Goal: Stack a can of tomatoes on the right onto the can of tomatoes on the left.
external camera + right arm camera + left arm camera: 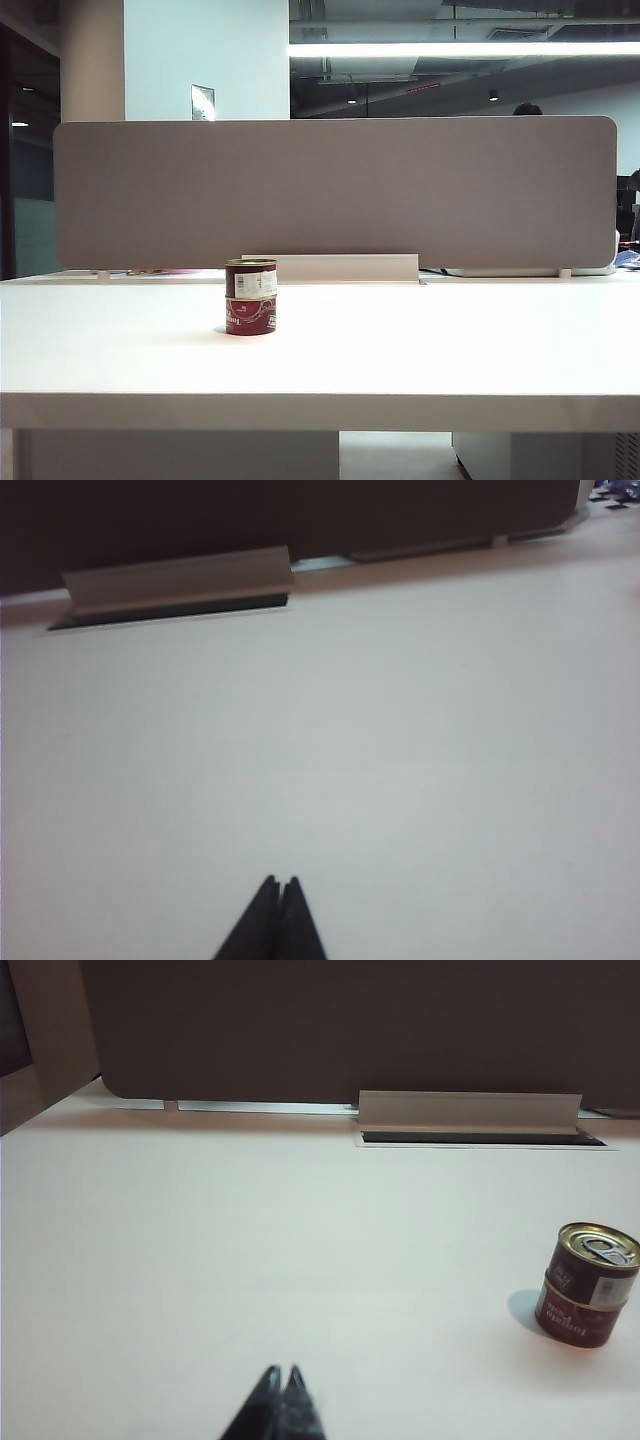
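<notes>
We see the top can [251,278] upright on the lower can [250,315], both well apart from the left gripper [281,1372] and right gripper [281,882], each with jaws closed and empty over the bench [420,340].

The table [420,350] was a smooth white surface with a soft sheen. The upper can [251,278] had a shiny metal lid with a pull ring and a pale paper label; the lower can [250,315] wore a glossy dark-red label. The partition [335,190] looked like matt grey cloth, though its weave could not be made out. The cable flap [340,267] seemed brushed metal. The left gripper [282,1373] and right gripper [281,882] fingertips looked matt black.
</notes>
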You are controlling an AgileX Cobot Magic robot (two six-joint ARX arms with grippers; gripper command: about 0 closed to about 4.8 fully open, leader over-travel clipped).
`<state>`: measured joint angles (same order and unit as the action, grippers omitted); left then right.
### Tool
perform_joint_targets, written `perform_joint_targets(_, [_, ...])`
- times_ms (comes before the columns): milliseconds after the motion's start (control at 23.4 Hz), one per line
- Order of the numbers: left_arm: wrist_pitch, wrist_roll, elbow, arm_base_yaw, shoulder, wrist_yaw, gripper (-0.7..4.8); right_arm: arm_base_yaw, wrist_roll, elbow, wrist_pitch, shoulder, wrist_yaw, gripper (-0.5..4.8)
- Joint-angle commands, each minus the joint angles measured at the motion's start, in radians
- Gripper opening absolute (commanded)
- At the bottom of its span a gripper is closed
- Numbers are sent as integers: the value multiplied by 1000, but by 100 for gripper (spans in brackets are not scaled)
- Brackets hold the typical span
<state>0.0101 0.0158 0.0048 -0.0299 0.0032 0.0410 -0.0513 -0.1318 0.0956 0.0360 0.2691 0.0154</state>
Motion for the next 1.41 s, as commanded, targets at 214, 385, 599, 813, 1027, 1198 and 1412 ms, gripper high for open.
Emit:
perform_joint_targets(214, [3, -1, 3, 1, 1, 0, -6, 4, -7, -95, -64, -173, -60, -5])
perform_joint_targets(385, [3, -1, 3, 1, 1, 0, -6, 5, -5, -95, -93, -214, -47, -5])
perform_joint_targets(599, [3, -1, 3, 1, 1, 0, -6, 6, 24, -95, -114, -269, 18, -5])
perform_joint_targets(813, [3, -1, 3, 1, 1, 0, -6, 6, 55, -95, -119, -270, 51, -5])
perform_joint_targets(1027, [3, -1, 3, 1, 1, 0, -6, 6, 55, -95, -119, -269, 61, -5])
perform_joint_targets(1198, [3, -1, 3, 1, 1, 0, -6, 6, 55, -95, -119, -269, 61, -5])
perform_joint_targets(1412, [3, -1, 3, 1, 1, 0, -6, 4, 55, -95, -122, -269, 61, -5])
